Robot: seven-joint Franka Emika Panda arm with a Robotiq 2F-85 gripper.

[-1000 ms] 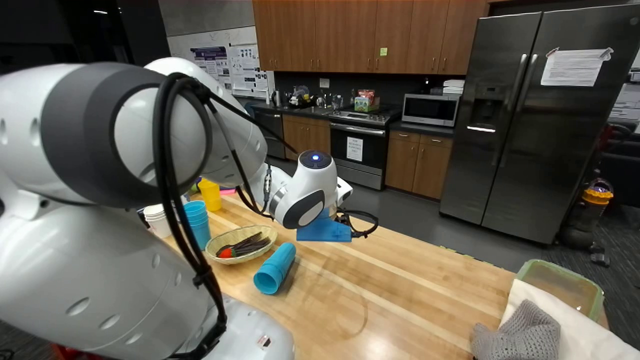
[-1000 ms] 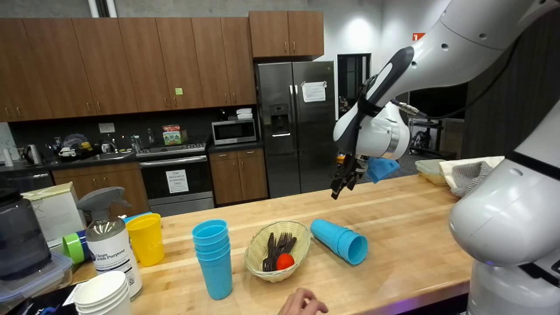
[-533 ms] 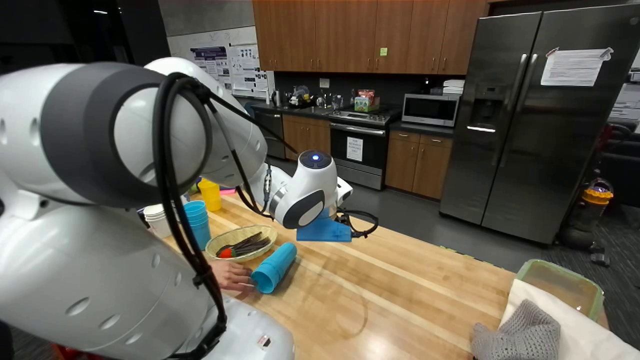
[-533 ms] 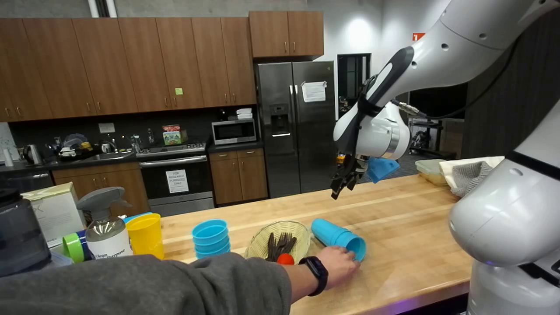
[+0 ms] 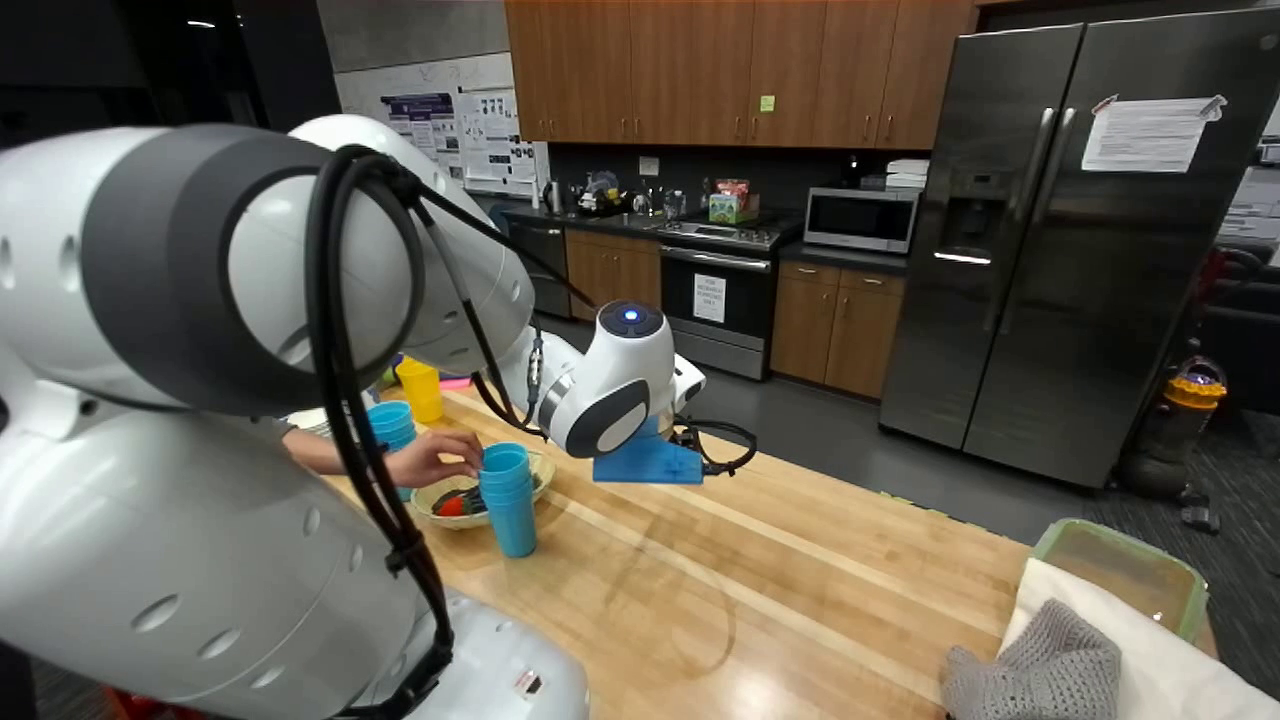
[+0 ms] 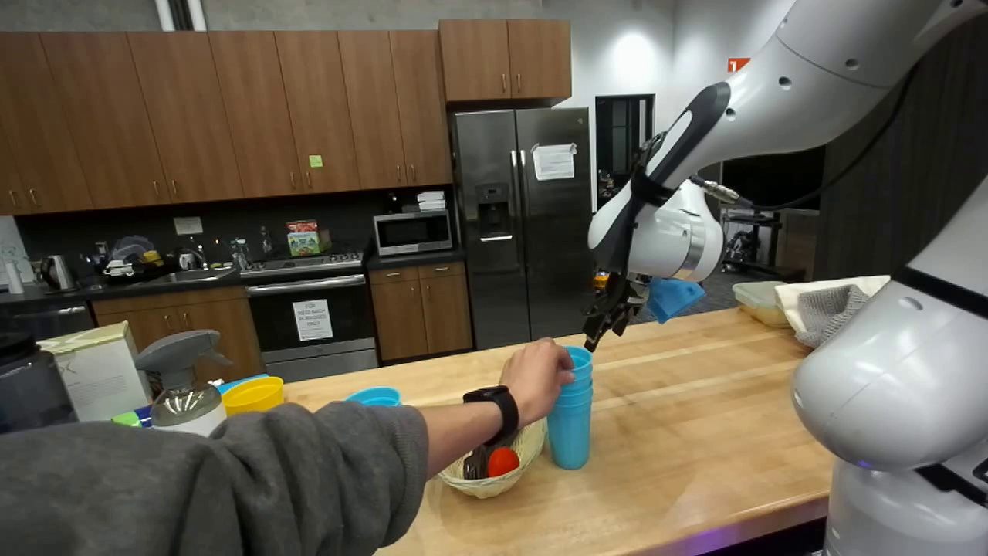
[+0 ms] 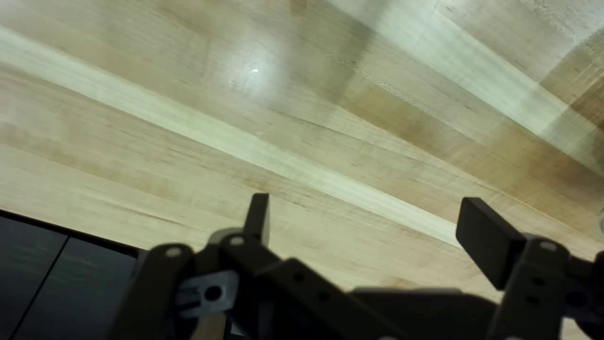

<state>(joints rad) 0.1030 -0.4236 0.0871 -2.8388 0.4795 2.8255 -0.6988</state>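
Blue plastic cups, nested in 1 upright stack, are standing just beside the wicker basket; a person's hand is touching their upper rims, how firmly I cannot tell. Dark utensils and a red round thing are lying inside the basket. The gripper is hovering above the wooden table, its fingers spreading wide apart and holding nothing. Past the basket, another blue stack is standing near a yellow cup.

Being tall and narrow, the cups could be toppling into the basket if the hand snags a rim while releasing; any arm motion toward them could be endangering that hand.

The grey sleeve is hiding most of the other stack, overlapping rims are defeating a count, and the wrist view is showing no cups.
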